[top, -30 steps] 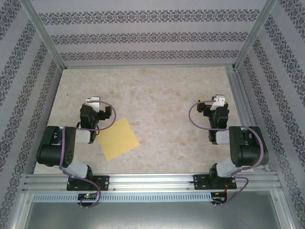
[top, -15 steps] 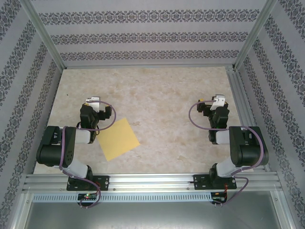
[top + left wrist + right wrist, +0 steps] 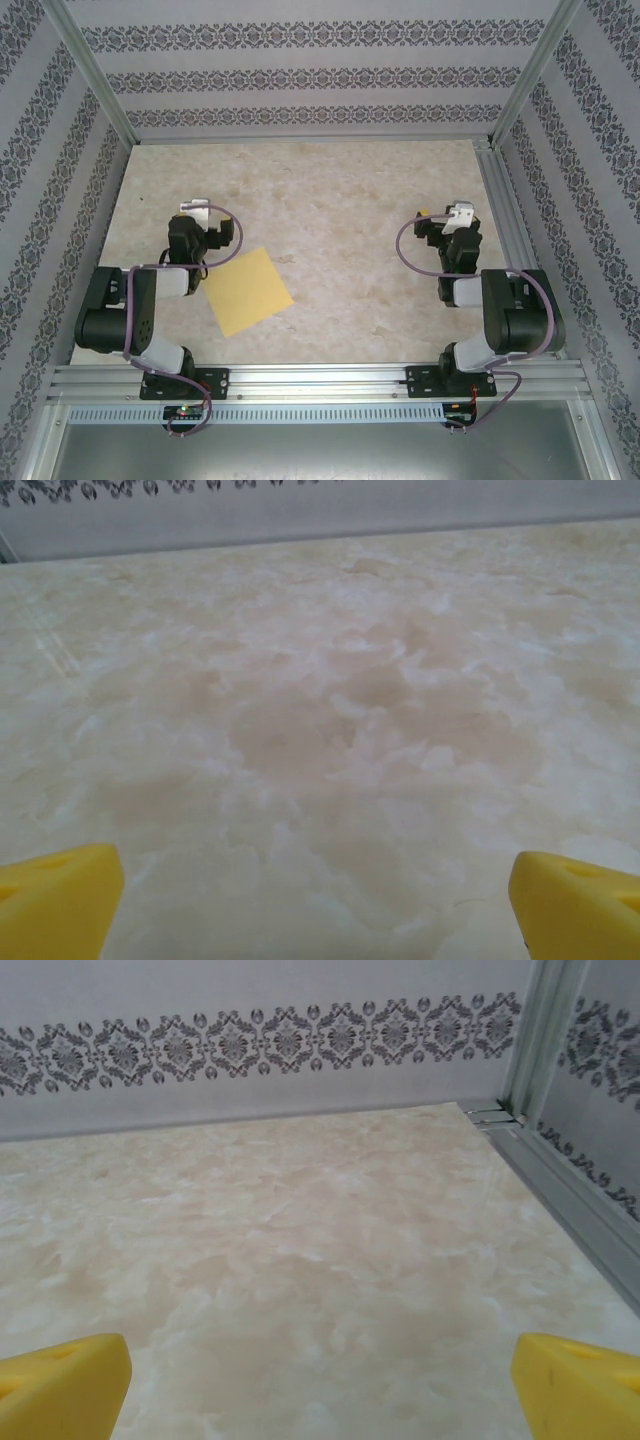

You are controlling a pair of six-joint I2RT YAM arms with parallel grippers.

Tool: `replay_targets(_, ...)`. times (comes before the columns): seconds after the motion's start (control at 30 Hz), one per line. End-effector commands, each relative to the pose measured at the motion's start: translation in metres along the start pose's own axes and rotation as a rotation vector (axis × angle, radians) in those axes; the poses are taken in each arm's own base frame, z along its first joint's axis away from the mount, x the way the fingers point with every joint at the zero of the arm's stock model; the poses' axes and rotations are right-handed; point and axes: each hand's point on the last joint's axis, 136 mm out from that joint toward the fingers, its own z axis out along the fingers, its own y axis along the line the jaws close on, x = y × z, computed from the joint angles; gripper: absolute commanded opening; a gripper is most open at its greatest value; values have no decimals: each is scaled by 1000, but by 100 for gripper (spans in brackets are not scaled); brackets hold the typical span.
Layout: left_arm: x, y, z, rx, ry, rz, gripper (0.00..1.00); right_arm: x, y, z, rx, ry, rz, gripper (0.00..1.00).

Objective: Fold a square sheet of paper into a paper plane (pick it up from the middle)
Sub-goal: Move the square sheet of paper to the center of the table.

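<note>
Left gripper (image 3: 197,215) is spread wide and empty at mid-left; right gripper (image 3: 450,215) the same at mid-right. Paper (image 3: 248,291) lies flat at lower left, untouched. A pinch at its middle could skid or crumple the thin sheet.

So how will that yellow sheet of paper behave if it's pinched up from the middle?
The square sheet of paper lies flat and looks thin, so it will probably droop around the pinch. Flush on the smooth table, it may slide rather than lift.
</note>
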Motion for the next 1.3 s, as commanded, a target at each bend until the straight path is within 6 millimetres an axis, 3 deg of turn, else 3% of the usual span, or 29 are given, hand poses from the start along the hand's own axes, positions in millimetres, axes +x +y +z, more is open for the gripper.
replay_targets(0.0,-25,7,-3,-55,68,-31,100,-29,-8,-10,77,-63,-1,98)
replay_targets(0.13,-39,6,-9,-47,100,-136,100,-49,-1,-14,119,4,-13,98)
replay_targets(0.33,-46,-24,-17,96,237,-333,100,-55,2,-21,163,222,213,98)
replay_targets(0.53,-1,-43,-36,81,490,-493,99,-39,50,-18,17,406,295,98)
replay_targets(0.63,36,-48,-59,22,641,-561,100,-22,88,-19,-55,529,215,98)
replay_targets(0.77,78,-67,-92,11,782,-543,100,-7,142,-23,-126,604,35,98)
replay_targets(0.87,95,-80,-112,-11,842,-477,100,6,169,-22,-159,639,-14,98)
replay_targets(1.07,112,-102,-134,-22,882,-434,99,24,190,-18,-172,689,-20,98)
replay_targets(1.27,128,-124,-131,17,918,-425,95,26,185,-17,-142,692,-33,98)
